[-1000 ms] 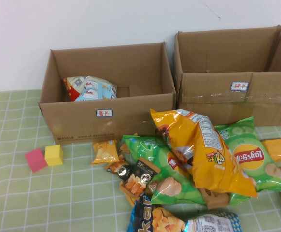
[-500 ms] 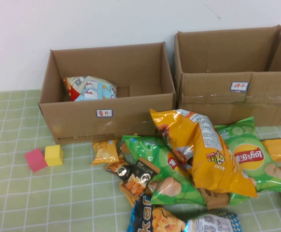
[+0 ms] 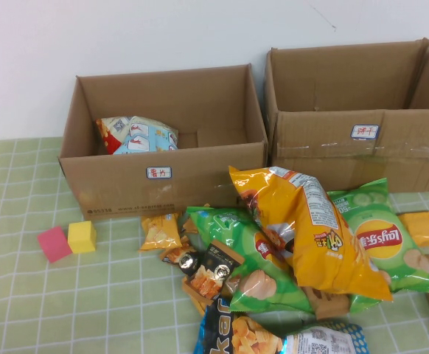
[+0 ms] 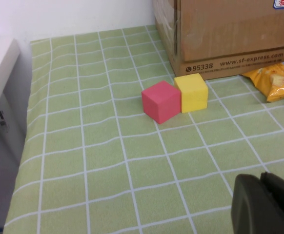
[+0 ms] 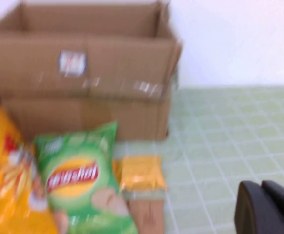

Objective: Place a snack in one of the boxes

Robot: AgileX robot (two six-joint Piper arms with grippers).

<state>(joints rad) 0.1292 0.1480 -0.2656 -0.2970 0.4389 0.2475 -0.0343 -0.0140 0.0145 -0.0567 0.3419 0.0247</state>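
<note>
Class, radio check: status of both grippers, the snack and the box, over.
Left gripper near the pink cube, empty. Right gripper by the green chip bag, empty. Snack lying in the left box. Nothing in the way.

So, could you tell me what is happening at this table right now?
Nothing is being handled. The snack already lies inside the left box; other bags sit piled on the tablecloth. The left gripper hangs over bare cloth near two cubes, and the right gripper hangs by the green chip bag. Both are out of the high view.
</note>
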